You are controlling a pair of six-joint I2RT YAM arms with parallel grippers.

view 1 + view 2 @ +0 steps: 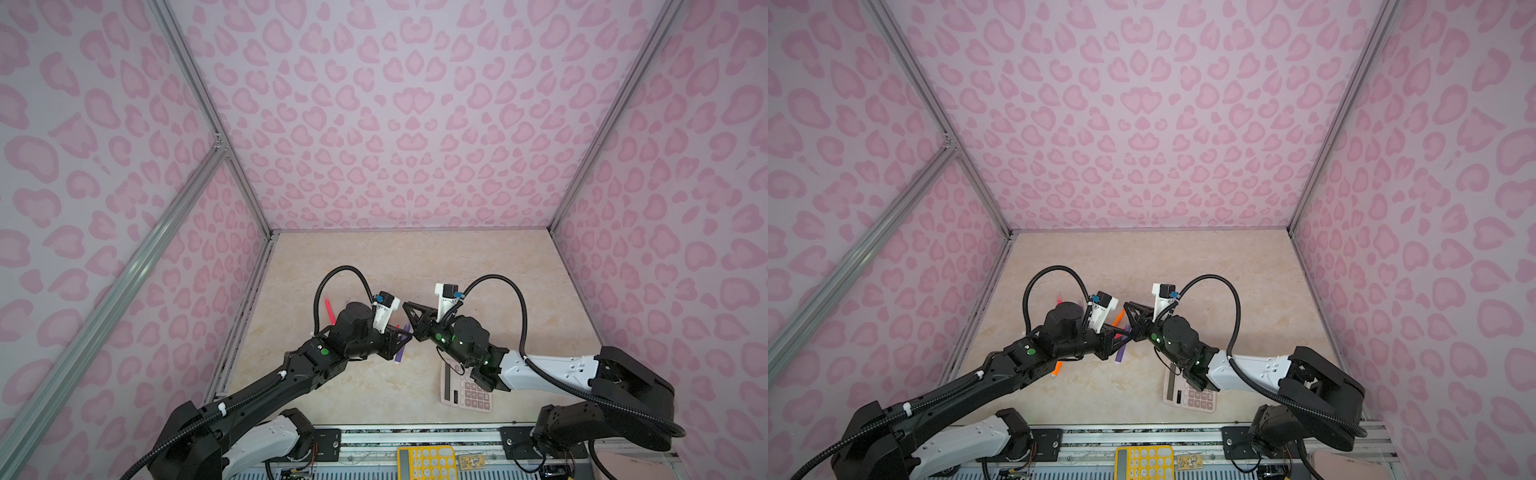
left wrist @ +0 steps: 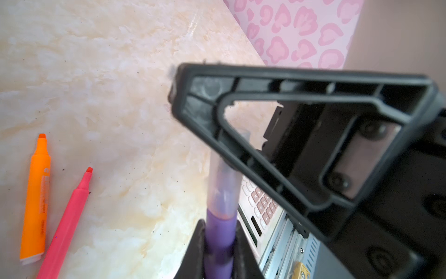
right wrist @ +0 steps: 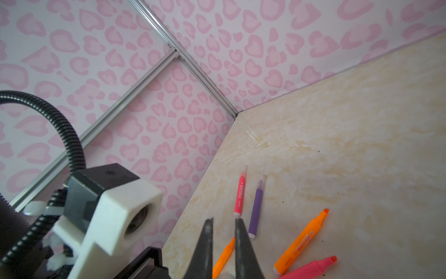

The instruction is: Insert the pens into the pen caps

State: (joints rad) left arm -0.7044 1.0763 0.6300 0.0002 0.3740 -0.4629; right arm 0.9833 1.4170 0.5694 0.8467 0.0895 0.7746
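Purple pen (image 2: 220, 232) is up off the table, just past the far-left corner of the pink calculator (image 1: 465, 395), with the clear pen cap (image 2: 224, 186) already over its tip. Left gripper (image 2: 219, 241) is clamped on the barrel. The right gripper (image 3: 224, 219) looks pinched on the cap, deep between its fingers. I'd line both up dead straight and push along the axis, no twisting, till it seats. Arms meet nose to nose, right forearm crossing above the calculator.
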